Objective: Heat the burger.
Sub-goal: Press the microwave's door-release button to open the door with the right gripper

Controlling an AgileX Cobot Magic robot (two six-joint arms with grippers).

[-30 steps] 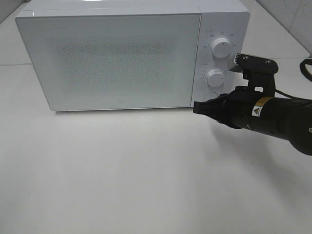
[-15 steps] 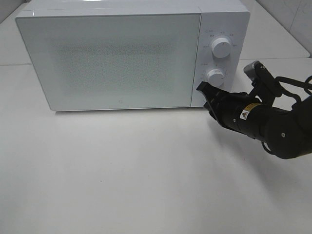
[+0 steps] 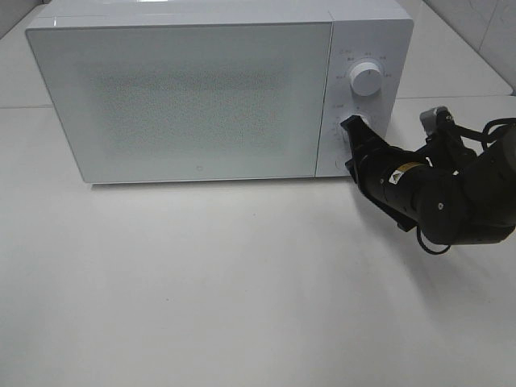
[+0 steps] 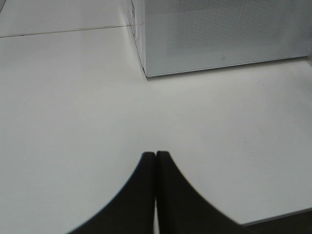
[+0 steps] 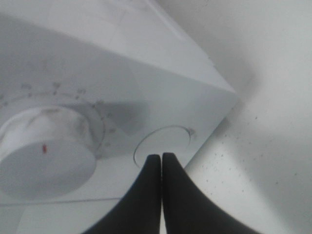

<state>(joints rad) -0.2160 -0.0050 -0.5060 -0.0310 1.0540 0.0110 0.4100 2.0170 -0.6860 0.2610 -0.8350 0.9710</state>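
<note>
The burger is not in view. The white microwave [image 3: 193, 89] stands at the back of the table with its door closed. My right gripper [image 3: 352, 129] is shut and empty, with its tips at the control panel, covering the lower knob below the upper knob [image 3: 367, 78]. In the right wrist view the closed fingertips [image 5: 161, 157] point at the round button outline [image 5: 163, 141], beside the lower knob [image 5: 46, 156]. My left gripper [image 4: 155, 155] is shut and empty above the bare table, short of the microwave's corner [image 4: 146, 68]. It does not show in the exterior high view.
The white table [image 3: 201, 282] stretches in front of the microwave. My right arm [image 3: 451, 193] with its cables lies low at the right edge. A tiled wall shows at the back right corner.
My right arm has swung in and turned. Its shut tips moved from below and in front of the panel up to the lower knob. The left gripper and microwave door are unchanged.
</note>
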